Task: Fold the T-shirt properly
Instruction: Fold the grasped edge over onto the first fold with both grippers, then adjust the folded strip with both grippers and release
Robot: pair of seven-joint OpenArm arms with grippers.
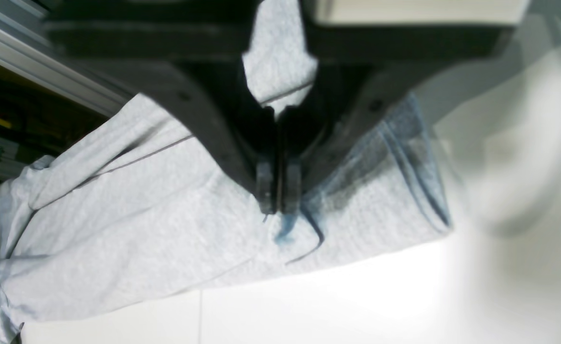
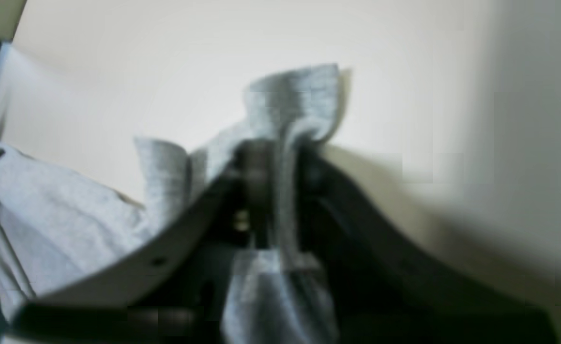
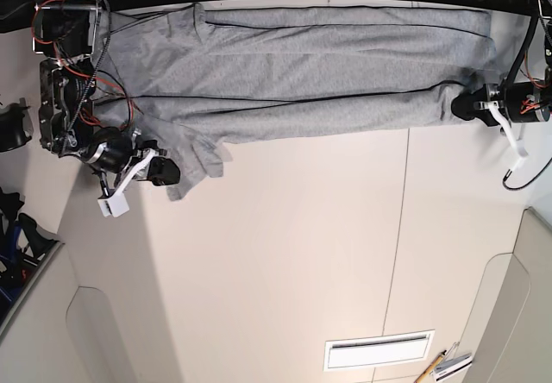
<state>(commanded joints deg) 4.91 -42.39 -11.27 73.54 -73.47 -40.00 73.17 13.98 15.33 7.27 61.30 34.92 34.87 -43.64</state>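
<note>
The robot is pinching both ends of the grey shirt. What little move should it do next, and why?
Probably pull both ends gently apart. The left gripper and right gripper are each shut on the T-shirt, which lies in a long band along the table edge. The cloth by the right gripper bunches and sags, so a small stretch should flatten it before the next fold.

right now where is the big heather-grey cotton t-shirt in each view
Left wrist: the heather-grey cotton T-shirt fills the left and centre, pinched by the shut left gripper.
Right wrist: it bunches at left and centre, a fold clamped in the right gripper.
Base: it stretches across the top of the picture, between both arms.
Shared landmark: the pale white table, also and.
</note>
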